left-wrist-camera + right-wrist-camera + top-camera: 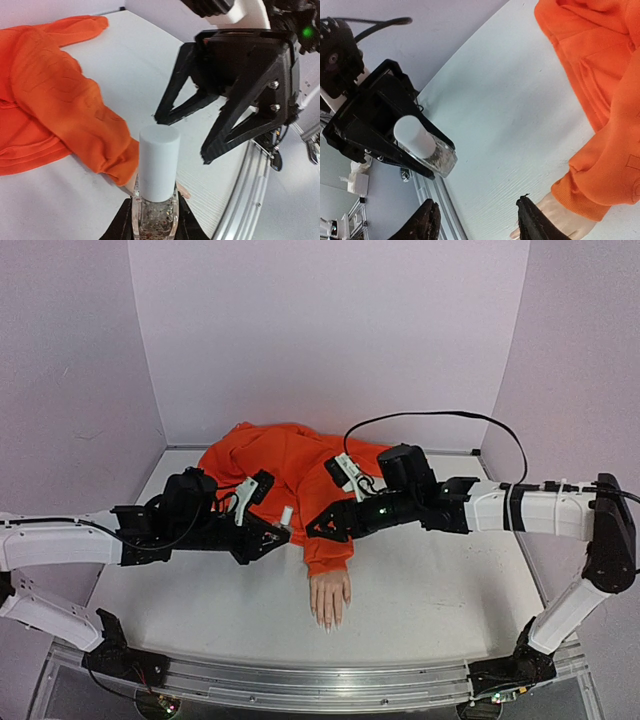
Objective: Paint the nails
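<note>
The skin-toned mannequin hand (330, 597) lies palm down on the white table, fingers toward the near edge, with the pale nails (328, 623) at its tips. An orange sleeve (290, 468) covers the wrist. My left gripper (281, 529) is shut on a small clear glitter bottle (155, 217) with a white cap (159, 162), held upright left of the sleeve cuff. My right gripper (476, 207) stands open with nothing between its fingers, facing the bottle (422, 145) a short way off. In the left wrist view the bottle hides most of the hand.
The orange garment (600, 90) spreads over the back of the table. A metal rail (300, 685) runs along the near edge. Pale walls close in the back and both sides. A black cable (440, 418) loops above the right arm.
</note>
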